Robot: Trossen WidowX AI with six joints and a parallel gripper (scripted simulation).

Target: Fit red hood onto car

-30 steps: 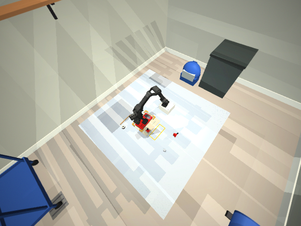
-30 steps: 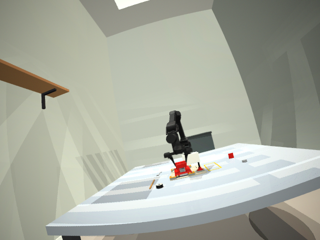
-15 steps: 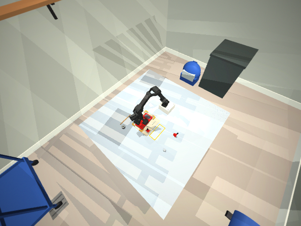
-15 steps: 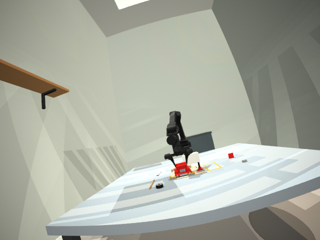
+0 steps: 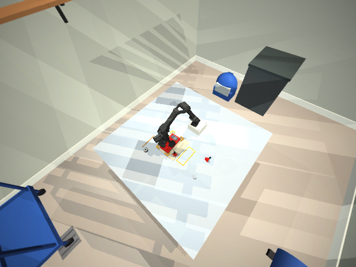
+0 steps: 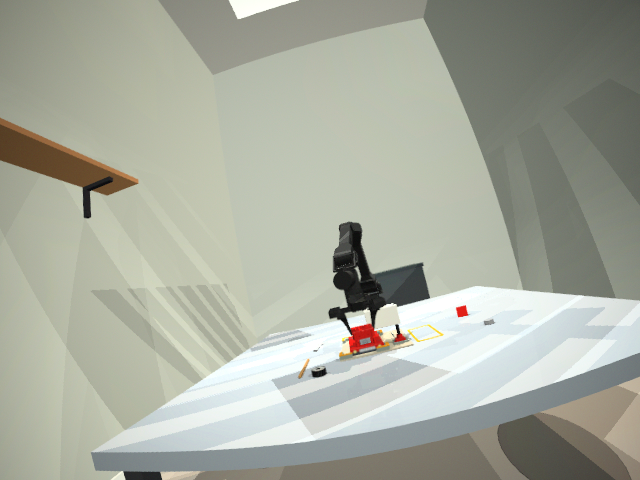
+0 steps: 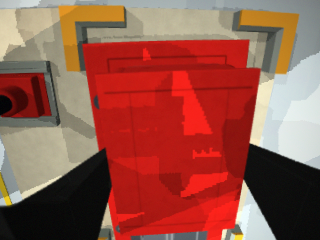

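Note:
The red hood [image 6: 362,331] [image 7: 175,120] is between the fingers of my gripper [image 6: 361,329] [image 7: 175,150], which is shut on its two long sides. The hood is over the red chassis [image 7: 170,47], low and roughly lined up with it; the chassis shows past its far edge in the wrist view. Small grey round bits peek out at the hood's left edge there. The engine block, most of the pegs and the corner holes are hidden. I cannot tell whether the hood touches the deck. The chassis sits in the beige jig [image 5: 182,146] [image 7: 30,147] with orange corner brackets.
A red part with a black knob [image 5: 174,154] [image 6: 399,337] [image 7: 25,95] stands in a grey-edged holder beside the chassis. A yellow outline [image 5: 180,162], a red piece [image 5: 207,159] [image 6: 461,311] and a small grey piece [image 5: 194,177] lie beyond. A black ring [image 5: 146,148] [image 6: 318,370] and an orange stick [image 6: 303,368] lie opposite.

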